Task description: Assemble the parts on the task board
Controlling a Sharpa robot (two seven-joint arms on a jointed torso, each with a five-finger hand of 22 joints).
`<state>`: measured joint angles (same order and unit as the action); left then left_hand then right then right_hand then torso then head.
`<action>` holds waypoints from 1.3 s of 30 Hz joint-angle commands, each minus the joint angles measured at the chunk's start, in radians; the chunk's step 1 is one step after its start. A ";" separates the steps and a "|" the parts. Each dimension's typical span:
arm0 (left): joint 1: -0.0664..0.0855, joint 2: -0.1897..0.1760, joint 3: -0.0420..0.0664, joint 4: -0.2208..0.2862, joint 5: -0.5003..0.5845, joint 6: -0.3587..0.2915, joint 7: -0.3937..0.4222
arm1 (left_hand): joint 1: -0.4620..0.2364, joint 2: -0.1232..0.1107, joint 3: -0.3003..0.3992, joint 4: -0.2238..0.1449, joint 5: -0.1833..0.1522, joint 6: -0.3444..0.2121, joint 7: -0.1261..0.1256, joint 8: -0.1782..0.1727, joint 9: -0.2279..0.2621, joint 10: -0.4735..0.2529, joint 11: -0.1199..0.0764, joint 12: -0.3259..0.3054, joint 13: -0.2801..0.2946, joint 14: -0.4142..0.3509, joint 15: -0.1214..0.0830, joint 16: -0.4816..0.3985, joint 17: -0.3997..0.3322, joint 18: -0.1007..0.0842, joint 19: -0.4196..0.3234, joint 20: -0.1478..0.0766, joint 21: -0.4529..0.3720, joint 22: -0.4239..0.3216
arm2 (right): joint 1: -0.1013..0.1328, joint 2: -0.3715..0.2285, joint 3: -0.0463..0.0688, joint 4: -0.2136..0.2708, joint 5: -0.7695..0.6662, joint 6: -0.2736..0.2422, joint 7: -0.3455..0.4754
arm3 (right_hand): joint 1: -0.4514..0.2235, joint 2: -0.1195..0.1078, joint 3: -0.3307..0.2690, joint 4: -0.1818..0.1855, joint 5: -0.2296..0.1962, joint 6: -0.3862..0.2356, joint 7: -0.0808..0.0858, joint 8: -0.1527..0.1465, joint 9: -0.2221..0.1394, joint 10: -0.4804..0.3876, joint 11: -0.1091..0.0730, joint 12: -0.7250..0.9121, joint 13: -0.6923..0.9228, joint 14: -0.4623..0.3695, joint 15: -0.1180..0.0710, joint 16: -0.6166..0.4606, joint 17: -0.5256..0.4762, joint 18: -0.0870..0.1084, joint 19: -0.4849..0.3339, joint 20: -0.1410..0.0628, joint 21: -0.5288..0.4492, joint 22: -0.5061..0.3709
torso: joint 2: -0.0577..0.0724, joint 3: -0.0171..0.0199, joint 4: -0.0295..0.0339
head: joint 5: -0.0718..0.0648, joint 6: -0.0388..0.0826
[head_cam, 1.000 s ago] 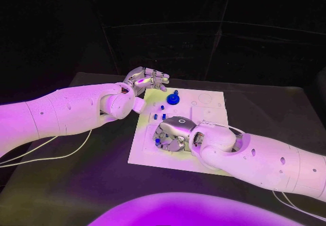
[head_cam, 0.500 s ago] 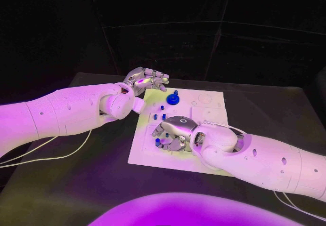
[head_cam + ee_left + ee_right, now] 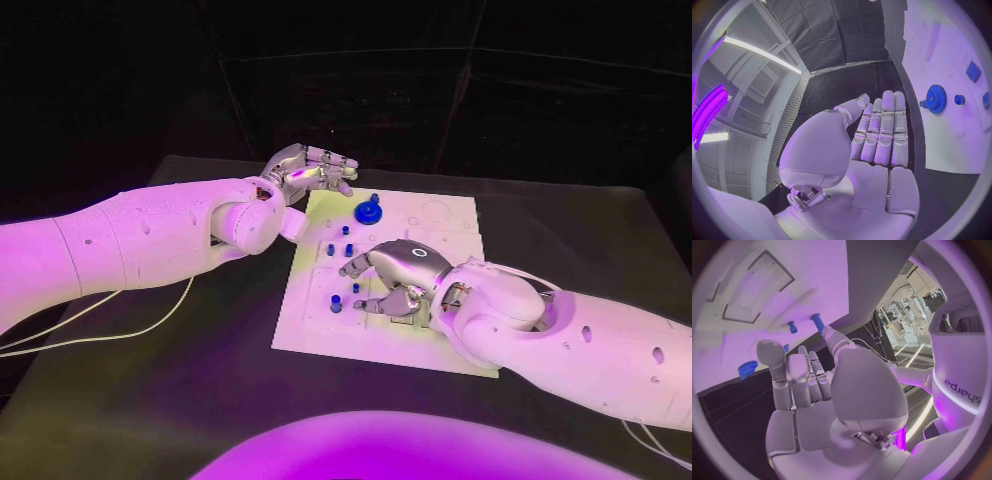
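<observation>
The task board (image 3: 378,335) sits in the middle of the black table (image 3: 173,390), and both our hands are working around it. Our right hand (image 3: 392,278) hovers over the board's middle, fingers spread apart and curled downward; from the wrist view nothing sits in the palm, so we'd call it free, probably backing away after letting go of one of the small pegs. Just beside its fingertips, toward the board's left edge, there are two blue pegs (image 3: 336,298), and a bit further toward the far edge a little cluster of blue pegs (image 3: 338,246) standing in the board. We can't say whether any of them touch the fingers.

Our left hand (image 3: 309,168) is parked off the board's far-left corner, over the table, fingers straight and side by side, flat and holding nothing. Guessing it's just staying out of the way, close enough to steady things later.

Near the far edge stands the blue gear (image 3: 935,98), toothed, with a stem sticking up from its hub, so that one looks seated already. The board itself is a white plate with pale raised outlines and shallow recesses toward its right side. We reckon there's plenty left to do.
</observation>
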<state>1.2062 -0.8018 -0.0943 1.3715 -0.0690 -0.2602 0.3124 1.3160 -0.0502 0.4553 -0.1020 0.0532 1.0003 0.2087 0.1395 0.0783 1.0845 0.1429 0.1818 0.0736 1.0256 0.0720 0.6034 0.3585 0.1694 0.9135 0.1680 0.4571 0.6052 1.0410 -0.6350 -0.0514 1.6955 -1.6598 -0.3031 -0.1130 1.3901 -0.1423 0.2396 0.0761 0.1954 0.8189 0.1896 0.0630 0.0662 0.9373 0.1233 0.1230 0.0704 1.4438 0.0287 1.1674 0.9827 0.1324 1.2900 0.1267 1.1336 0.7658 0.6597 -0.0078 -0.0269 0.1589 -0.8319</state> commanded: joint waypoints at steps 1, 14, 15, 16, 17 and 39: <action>0.002 -0.002 0.001 0.002 -0.002 0.010 0.003 | -0.009 0.000 -0.007 0.001 -0.002 -0.005 -0.002 0.000 -0.001 -0.006 -0.002 0.006 -0.001 0.001 0.003 -0.004 -0.001 0.010 0.000 0.007 -0.006 -0.001 | 0.016 -0.049 0.014 0.037 0.079 -0.113 0.023 | -0.005 0.013 -0.015 0.005 0.006 0.038 -0.001 0.007 0.004 0.042 -0.002 0.029 0.003 0.007 -0.003 0.010 0.004 0.007 0.005 0.001 0.009 0.009 | -0.001 0.0000 -0.0012 | -0.010 0.007; 0.002 -0.021 0.000 0.012 -0.002 0.009 0.004 | -0.009 0.000 -0.007 0.001 -0.002 -0.005 -0.002 0.000 -0.001 -0.006 -0.002 0.006 -0.001 0.001 0.003 -0.004 -0.001 0.010 0.000 0.007 -0.006 -0.001 | 0.049 -0.322 0.033 0.121 0.387 -0.061 -0.152 | -0.067 0.004 -0.153 0.088 -0.006 0.176 -0.072 0.124 0.036 0.377 -0.093 0.366 0.196 0.045 -0.075 0.074 0.075 -0.015 0.075 -0.065 0.087 0.134 | -0.002 0.0011 -0.0270 | -0.110 0.036; 0.002 -0.022 0.000 0.013 -0.002 0.010 0.004 | -0.009 0.000 -0.007 0.001 -0.002 -0.005 -0.002 0.000 -0.001 -0.006 -0.002 0.006 -0.001 0.001 0.003 -0.004 -0.001 0.010 0.000 0.007 -0.006 -0.001 | 0.049 -0.331 0.033 0.121 0.388 -0.053 -0.166 | -0.068 0.007 -0.166 0.093 -0.001 0.180 -0.077 0.134 0.038 0.374 -0.096 0.404 0.230 0.047 -0.077 0.077 0.078 -0.016 0.081 -0.070 0.093 0.145 | -0.002 0.0012 -0.0271 | -0.118 0.038; 0.002 -0.022 0.000 0.014 -0.002 0.010 0.004 | -0.009 0.000 -0.007 0.001 -0.002 -0.005 -0.002 0.000 -0.001 -0.006 -0.002 0.006 -0.001 0.001 0.003 -0.004 -0.001 0.010 0.000 0.007 -0.006 -0.001 | 0.049 -0.342 0.033 0.123 0.389 -0.046 -0.184 | -0.074 0.013 -0.182 0.103 0.009 0.185 -0.079 0.147 0.041 0.368 -0.103 0.448 0.270 0.050 -0.078 0.083 0.085 -0.018 0.088 -0.074 0.101 0.159 | -0.002 0.0020 -0.0303 | -0.124 0.039; 0.002 -0.023 0.000 0.015 -0.002 0.010 0.004 | -0.009 0.000 -0.007 0.001 -0.002 -0.005 -0.002 0.000 -0.001 -0.006 -0.002 0.006 -0.001 0.001 0.003 -0.004 -0.001 0.010 0.000 0.007 -0.006 -0.001 | 0.049 -0.351 0.033 0.124 0.389 -0.043 -0.204 | -0.096 0.022 -0.198 0.124 0.048 0.195 -0.081 0.159 0.045 0.384 -0.110 0.545 0.377 0.056 -0.085 0.099 0.106 -0.025 0.097 -0.073 0.114 0.183 | -0.001 0.0027 -0.0320 | -0.130 0.040; 0.001 -0.027 -0.001 0.016 -0.002 0.015 0.006 | -0.013 0.000 -0.011 0.002 -0.003 -0.006 -0.001 0.002 -0.001 -0.008 -0.002 0.010 -0.001 0.002 0.004 -0.006 -0.003 0.010 0.001 0.009 -0.008 -0.005 | -0.004 -0.367 0.030 0.167 0.205 0.031 -0.405 | -0.138 0.035 -0.385 0.209 0.105 0.189 -0.099 0.237 0.092 0.432 -0.114 1.086 1.048 0.085 -0.092 0.257 0.325 -0.053 0.151 -0.083 0.218 0.365 | -0.001 -0.0004 -0.0226 | -0.175 0.036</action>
<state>1.2056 -0.8281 -0.0965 1.3853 -0.0691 -0.2567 0.3111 1.3160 -0.0502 0.4524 -0.0991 0.0532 1.0004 0.2086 0.1395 0.0784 1.0845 0.1429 0.1878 0.0737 1.0256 0.0720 0.6034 0.3567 0.1694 0.9135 0.1680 0.4532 0.6009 1.0375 -1.0030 -0.0219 1.8605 -1.3989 -0.3045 -0.4826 1.2400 -0.1046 -0.1374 0.2852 0.2967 1.0180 0.0895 0.2954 0.1566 1.3616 0.0088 1.2054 1.1160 1.4649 -0.0614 1.4222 1.3041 0.0966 1.4342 0.0434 1.3478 1.1284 0.6585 -0.0079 -0.0510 -0.0173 -0.7937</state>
